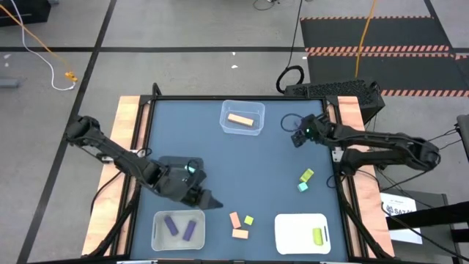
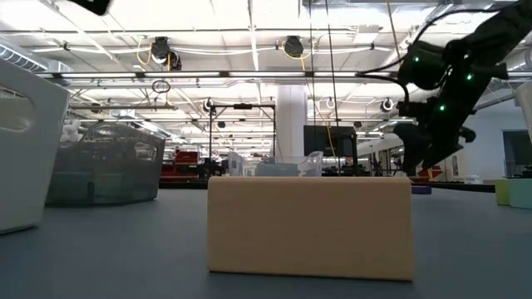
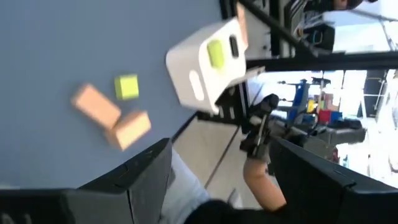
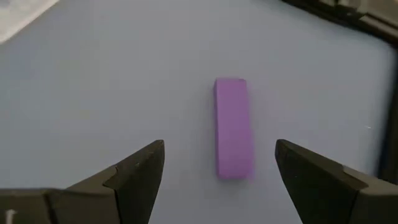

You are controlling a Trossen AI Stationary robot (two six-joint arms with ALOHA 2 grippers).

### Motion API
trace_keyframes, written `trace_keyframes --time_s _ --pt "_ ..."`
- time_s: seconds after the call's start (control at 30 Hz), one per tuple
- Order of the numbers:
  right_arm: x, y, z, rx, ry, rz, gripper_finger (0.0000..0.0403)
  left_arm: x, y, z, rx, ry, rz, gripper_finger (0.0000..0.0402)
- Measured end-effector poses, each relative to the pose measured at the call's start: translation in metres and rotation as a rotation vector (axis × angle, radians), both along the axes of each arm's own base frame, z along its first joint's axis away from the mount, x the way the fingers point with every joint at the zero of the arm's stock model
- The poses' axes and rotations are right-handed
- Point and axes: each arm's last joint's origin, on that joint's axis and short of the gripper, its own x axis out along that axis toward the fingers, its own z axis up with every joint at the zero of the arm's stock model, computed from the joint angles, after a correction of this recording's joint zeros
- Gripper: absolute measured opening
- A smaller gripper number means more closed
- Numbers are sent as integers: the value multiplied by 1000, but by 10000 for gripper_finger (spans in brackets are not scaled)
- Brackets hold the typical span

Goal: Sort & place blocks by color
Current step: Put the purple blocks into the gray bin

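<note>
My right gripper [image 1: 297,138] [image 4: 221,146] is open near the table's far right. A purple bar [image 4: 233,127] lies flat on the table between and just beyond its fingertips, untouched. My left gripper [image 1: 212,199] [image 3: 221,146] is open and empty, hovering by the near-left clear bin [image 1: 155,233], which holds two purple blocks [image 1: 179,227]. Two orange blocks [image 1: 237,226] [image 3: 112,118] and a yellow-green cube [image 1: 249,220] [image 3: 127,86] lie loose near the table's near edge. A yellow-green block [image 1: 306,175] and a teal block [image 1: 303,187] lie on the right.
A clear bin [image 1: 226,126] at the far middle holds an orange bar [image 1: 240,119]. A white bin [image 1: 282,238] [image 3: 186,68] at the near right holds a yellow-green block [image 1: 318,235]. An orange block [image 2: 309,226] fills the low view's foreground. Wooden rails edge the table's left and right.
</note>
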Motion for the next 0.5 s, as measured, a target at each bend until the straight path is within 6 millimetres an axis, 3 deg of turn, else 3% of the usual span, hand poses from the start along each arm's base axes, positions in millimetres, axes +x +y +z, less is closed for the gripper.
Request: trace_keyframes --time_s 0.23,0.5 --pt "-9 -17 -9 48 34 6 297 10 21 0 130 -36 10 269" --pt "-5 -27 -26 115 79 16 294 21 52 1 409 -82 106 269"
